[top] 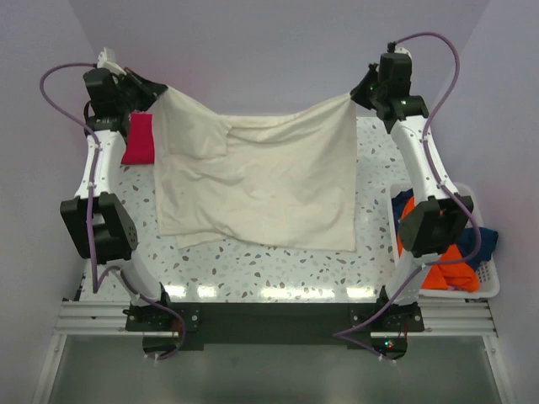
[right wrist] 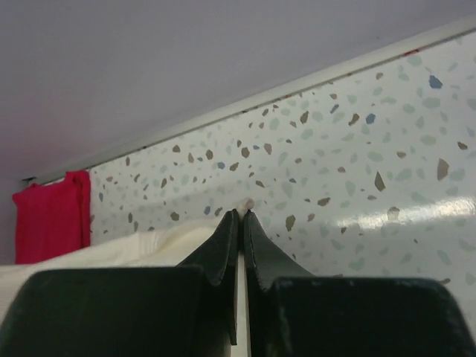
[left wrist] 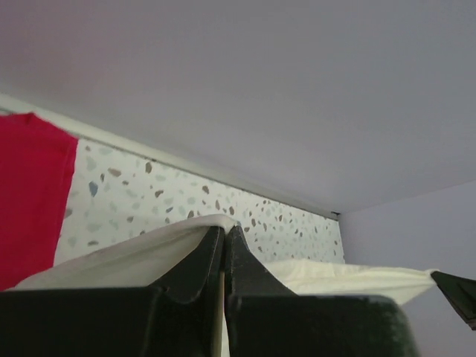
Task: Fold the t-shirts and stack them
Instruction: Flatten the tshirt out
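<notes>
Now pinching far corners of cream shirt (top: 253,177) with left gripper (top: 162,91) and right gripper (top: 354,95), both clamped on cloth.

The cream t-shirt (top: 253,177) is soft, matt, creased cloth. Left of it, the red t-shirt (top: 139,139) is matt cloth too. Beneath it the bench (top: 278,269) is smooth, speckled like stone, glossy with glare. The left pincer (left wrist: 224,239) and the right pincer (right wrist: 240,223) look matt black plastic.

Far-left corner: red t-shirt (top: 139,139), right part behind cream t-shirt (top: 261,181); cut by picture's left edge in left wrist view. Off right edge: orange t-shirt (top: 450,271), blue t-shirt (top: 487,240) in basket (top: 490,284), partly behind right arm (top: 434,223); count unclear.
</notes>
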